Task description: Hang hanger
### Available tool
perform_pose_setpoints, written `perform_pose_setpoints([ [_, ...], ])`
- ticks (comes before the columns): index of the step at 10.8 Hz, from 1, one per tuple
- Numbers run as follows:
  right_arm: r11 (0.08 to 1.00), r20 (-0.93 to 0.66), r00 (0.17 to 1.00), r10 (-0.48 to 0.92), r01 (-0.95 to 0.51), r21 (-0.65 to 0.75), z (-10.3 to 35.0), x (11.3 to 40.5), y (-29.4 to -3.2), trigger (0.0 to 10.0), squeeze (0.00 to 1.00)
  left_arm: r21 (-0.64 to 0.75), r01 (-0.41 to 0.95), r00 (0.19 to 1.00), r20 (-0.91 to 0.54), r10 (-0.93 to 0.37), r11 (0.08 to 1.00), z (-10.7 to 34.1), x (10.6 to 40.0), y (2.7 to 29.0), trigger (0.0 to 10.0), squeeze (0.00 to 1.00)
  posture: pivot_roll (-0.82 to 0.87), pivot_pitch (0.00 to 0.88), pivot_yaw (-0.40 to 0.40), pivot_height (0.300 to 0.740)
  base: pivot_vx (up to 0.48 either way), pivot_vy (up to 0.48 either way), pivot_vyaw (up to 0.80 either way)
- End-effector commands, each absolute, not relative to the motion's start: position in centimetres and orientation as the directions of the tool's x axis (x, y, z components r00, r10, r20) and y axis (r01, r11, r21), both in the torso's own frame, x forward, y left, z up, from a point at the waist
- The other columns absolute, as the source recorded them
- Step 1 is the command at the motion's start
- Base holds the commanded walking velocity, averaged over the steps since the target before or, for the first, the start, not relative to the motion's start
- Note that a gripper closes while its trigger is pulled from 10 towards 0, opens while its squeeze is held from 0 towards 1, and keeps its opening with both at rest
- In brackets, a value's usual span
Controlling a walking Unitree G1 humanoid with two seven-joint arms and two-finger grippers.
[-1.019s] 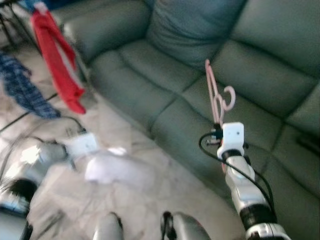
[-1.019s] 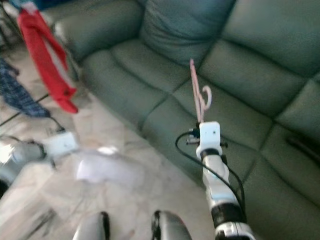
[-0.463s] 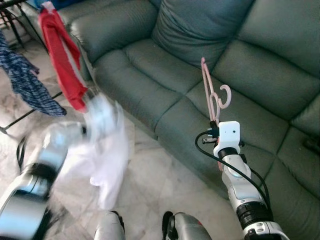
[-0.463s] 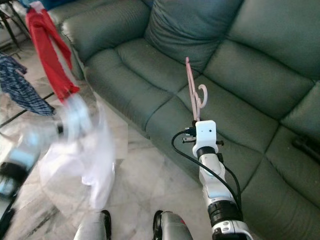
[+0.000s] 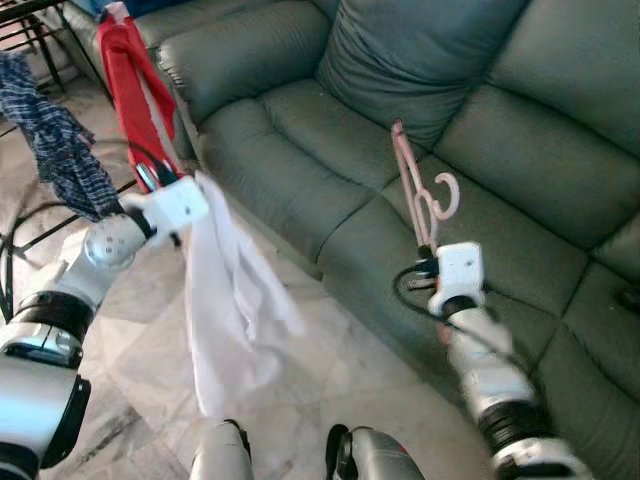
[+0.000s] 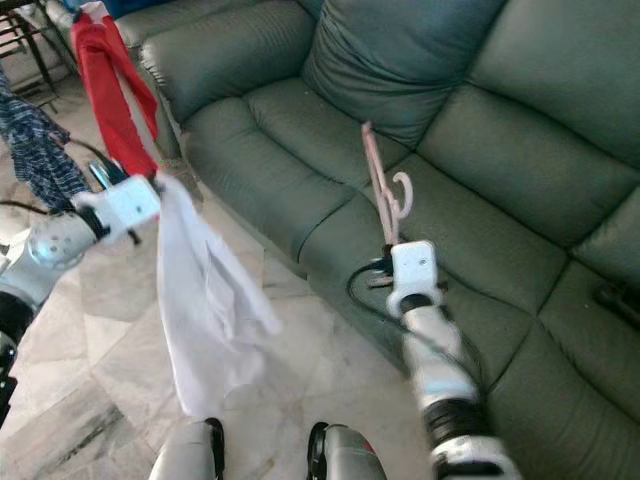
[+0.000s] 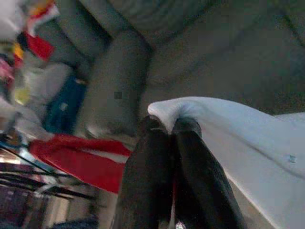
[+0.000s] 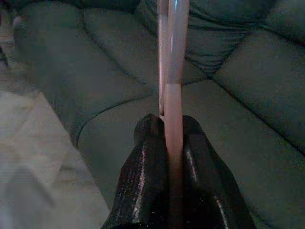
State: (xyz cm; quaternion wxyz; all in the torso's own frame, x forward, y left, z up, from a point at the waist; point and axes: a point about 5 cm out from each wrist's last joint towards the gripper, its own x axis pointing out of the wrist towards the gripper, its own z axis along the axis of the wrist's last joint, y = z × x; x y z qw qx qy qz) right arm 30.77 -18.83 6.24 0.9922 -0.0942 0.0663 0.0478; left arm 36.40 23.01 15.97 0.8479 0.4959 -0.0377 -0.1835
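A pink plastic hanger (image 5: 415, 190) stands upright over the sofa seat, its hook pointing right. My right gripper (image 5: 430, 252) is shut on its lower part; in the right wrist view the hanger's bar (image 8: 172, 57) runs up from between the closed fingers (image 8: 147, 138). On the left, at about the height of the sofa's seat, my left gripper (image 5: 192, 188) is shut on the top edge of a white garment (image 5: 230, 300), which hangs down almost to the floor. The left wrist view has the cloth (image 7: 228, 129) pinched in the gripper (image 7: 170, 126).
A grey-green leather sofa (image 5: 300, 130) spans the back and right. A red garment (image 5: 135, 90) and a blue plaid one (image 5: 55, 140) hang on a black drying rack at the far left. The marble floor (image 5: 130, 380) lies below, with my legs at the bottom edge.
My left arm has swung up from near the floor, lifting the white garment until it hangs at seat height. The right gripper with the hanger has barely moved.
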Motion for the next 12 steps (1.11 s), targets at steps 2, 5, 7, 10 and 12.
perform_pose_setpoints([
  [2,0.967,-0.199,0.968,0.153,-0.188,-0.174,6.2,31.2,-19.5,10.0,0.0,0.877,0.192,0.935,-0.027,-0.354,0.44,17.4,36.9,22.6,10.0,0.0,-0.02,0.132,-0.043,0.74,0.0,0.0,0.0],
  [5,0.91,-0.246,0.905,0.346,-0.388,-0.148,6.1,30.7,-18.0,10.0,0.0,0.553,0.055,0.998,-0.026,-0.049,0.831,16.8,38.0,24.6,10.0,0.0,-0.01,0.139,-0.043,0.74,0.0,0.0,0.0],
  [7,0.903,-0.264,0.898,0.352,-0.4,-0.155,5.6,30.5,-17.4,10.0,0.0,0.578,-0.056,0.958,-0.199,0.208,0.814,13.2,36.5,27.9,10.0,0.0,-0.01,0.14,-0.038,0.74,0.0,0.0,0.0],
  [10,0.886,-0.259,0.893,0.37,-0.422,-0.192,5.4,30.2,-16.8,10.0,0.0,0.459,0.127,0.978,-0.205,-0.034,0.879,12.2,36.5,24.3,10.0,0.0,-0.01,0.141,-0.041,0.74,0.0,0.0,0.0],
  [12,0.893,-0.25,0.899,0.359,-0.409,-0.189,5.8,30.6,-16.9,10.0,0.0,0.562,0.352,0.936,-0.181,-0.303,0.749,13.1,36.4,21.2,10.0,0.0,0.0,0.136,-0.045,0.74,0.0,0.0,0.0],
])
